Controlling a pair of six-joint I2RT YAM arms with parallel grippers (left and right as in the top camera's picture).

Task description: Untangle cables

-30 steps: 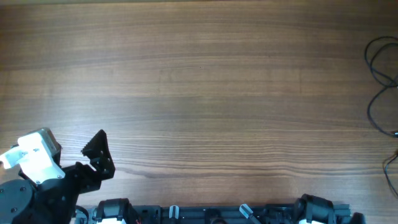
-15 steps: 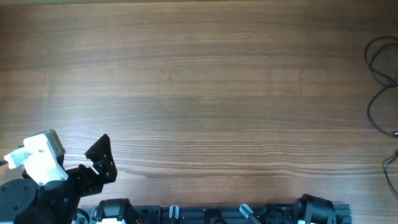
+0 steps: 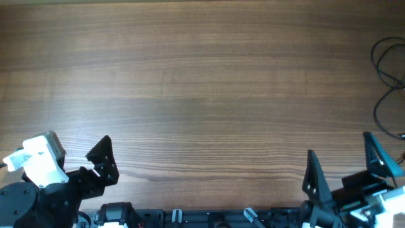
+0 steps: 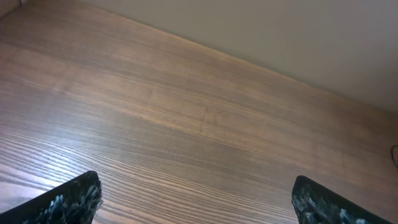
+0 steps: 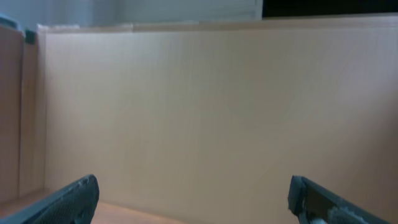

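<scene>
1. While both arms are held high above the near edge of the table (image 3: 202, 82), the cables (image 3: 376, 111) are lying at the far right edge. They are thin black loops, one above the other, running out of frame on the right.
2. The left gripper (image 3: 103, 162) is sitting at the near-left corner, well apart from the cables. In the left wrist view this gripper (image 4: 199, 205) is holding its jaws spread wide, with nothing between them, only wood grain.
3. The right gripper (image 3: 345, 163) is sitting at the near-right corner with jaws spread wide, gripping nothing. Its outer finger is reaching up just beside the lower cable loop, and it is too high to be touching.
4. In the right wrist view the right gripper (image 5: 199, 205) is pointing at a plain beige panel (image 5: 217, 112). Both fingertips are showing at the bottom corners, far apart.
5. A wide run of bare wood is lying between the two grippers and stretching to the far edge.
6. In the left wrist view the far table edge is meeting a pale wall (image 4: 280, 31).
7. On the right side the loops are hugging the border, so the open room is lying to their left.
</scene>
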